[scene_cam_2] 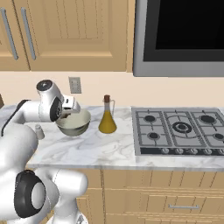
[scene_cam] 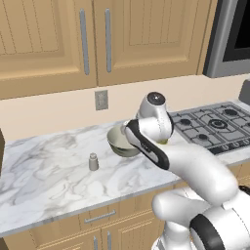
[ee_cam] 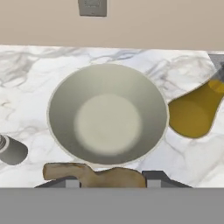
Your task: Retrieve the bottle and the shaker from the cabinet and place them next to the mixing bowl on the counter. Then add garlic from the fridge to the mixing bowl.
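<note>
Because the garlic sits at the very bottom of the hand view, right over the near rim of the mixing bowl, you risk dropping it on the lip, where it could bounce out onto the counter. You should judge whether the gripper is far enough over the basin before letting go.

Its fingers look clamped on the garlic, which spans the gap between the two dark tips as a lumpy tan shape, wider at its right end.

A low release could also knock the bowl toward the bottle, which stands just beside it at the centre of the right base view, amber and narrow-necked. The shaker stands near the bowl's other side, left of centre in the left base view.
</note>
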Available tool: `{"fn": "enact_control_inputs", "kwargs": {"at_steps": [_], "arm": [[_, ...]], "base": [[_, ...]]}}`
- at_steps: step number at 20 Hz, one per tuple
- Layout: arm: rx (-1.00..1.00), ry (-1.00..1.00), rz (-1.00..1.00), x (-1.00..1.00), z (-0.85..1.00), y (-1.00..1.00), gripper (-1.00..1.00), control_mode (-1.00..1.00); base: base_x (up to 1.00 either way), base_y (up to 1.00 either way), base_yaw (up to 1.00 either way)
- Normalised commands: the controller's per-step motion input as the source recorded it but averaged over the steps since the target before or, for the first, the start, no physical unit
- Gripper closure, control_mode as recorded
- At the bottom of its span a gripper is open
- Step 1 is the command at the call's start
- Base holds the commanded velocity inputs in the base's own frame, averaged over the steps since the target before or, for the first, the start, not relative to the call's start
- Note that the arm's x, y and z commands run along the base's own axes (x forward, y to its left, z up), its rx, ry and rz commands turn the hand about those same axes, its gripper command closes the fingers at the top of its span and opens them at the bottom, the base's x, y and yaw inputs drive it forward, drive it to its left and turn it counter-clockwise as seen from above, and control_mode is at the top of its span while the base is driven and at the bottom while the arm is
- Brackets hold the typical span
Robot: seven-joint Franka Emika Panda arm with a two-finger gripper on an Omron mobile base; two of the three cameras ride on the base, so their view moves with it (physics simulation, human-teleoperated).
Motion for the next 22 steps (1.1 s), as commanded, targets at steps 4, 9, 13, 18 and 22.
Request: {"fn": "enact_control_inputs", "kwargs": {"at_steps": [4,9,13,18,22], "arm": [[0.0,0.04,-0.01,0.31,-0.01,0.02,1.0,-1.0],[0.0,0.06,0.0,0.18,-0.21,0.0,1.0,-1.0],[0.0,0.04,0.0,0.14,-0.41,0.0,1.0,-1.0],[0.0,0.02,0.0,0.1,-0.47,0.0,1.0,-1.0],[0.0,0.02,0.0,0.14,-0.55,0.01,1.0,-1.0]], "base": [[0.0,0.0,0.0],[0.0,0.0,0.0],[0.0,0.0,0.0],[0.0,0.0,0.0],[0.0,0.0,0.0]]}}
